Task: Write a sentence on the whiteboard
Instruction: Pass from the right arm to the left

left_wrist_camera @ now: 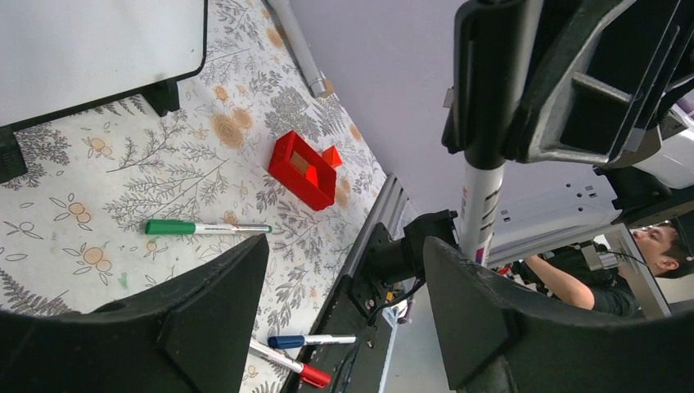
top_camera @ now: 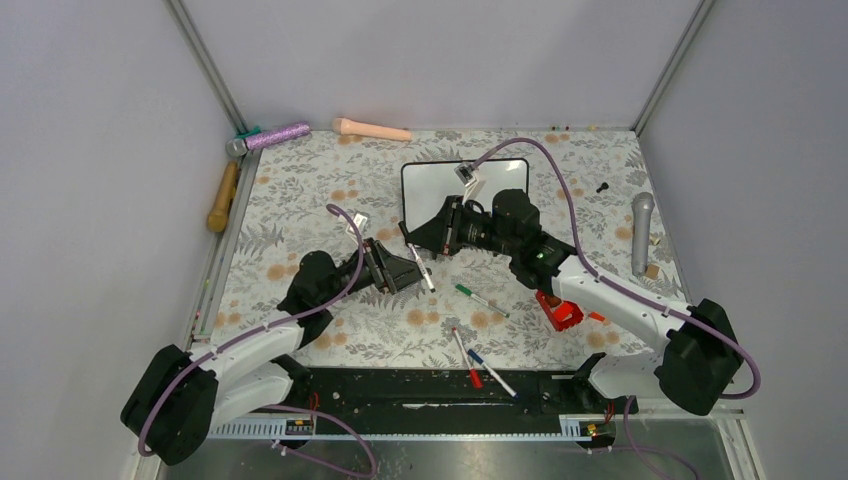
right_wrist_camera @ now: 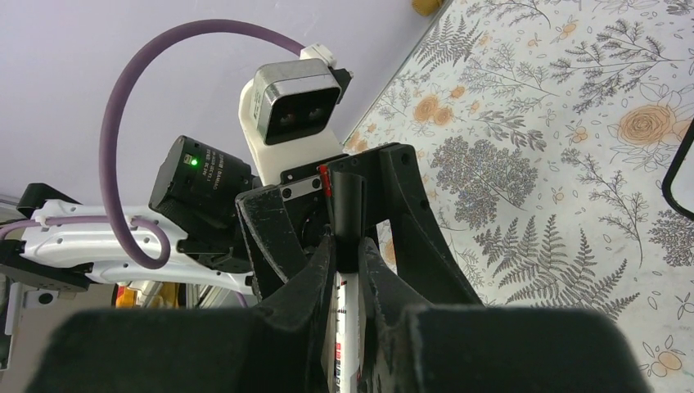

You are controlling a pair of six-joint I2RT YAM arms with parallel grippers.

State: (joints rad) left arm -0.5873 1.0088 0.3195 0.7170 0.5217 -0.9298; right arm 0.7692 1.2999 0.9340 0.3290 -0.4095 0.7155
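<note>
The whiteboard [top_camera: 432, 190] lies at the middle back of the floral table. Its visible surface is blank, and no sentence shows on it. It also shows in the left wrist view [left_wrist_camera: 90, 49]. My right gripper [top_camera: 416, 244] is shut on a white marker [top_camera: 424, 273] with a black cap, just in front of the board. In the right wrist view the gripper [right_wrist_camera: 348, 262] grips the marker's cap. My left gripper [top_camera: 410, 276] is open, its fingers by the marker's body. From the left wrist view [left_wrist_camera: 344, 278], the marker [left_wrist_camera: 483, 201] stands beyond the open fingers.
A green marker [top_camera: 482, 299], a red marker [top_camera: 465, 358] and a blue marker [top_camera: 490, 370] lie near the front. A red block [top_camera: 557, 312] sits by the right arm. A grey microphone [top_camera: 641, 230] lies at the right, and a purple microphone [top_camera: 270, 137], a peach rod [top_camera: 370, 128] and a wooden handle [top_camera: 222, 197] at the back left.
</note>
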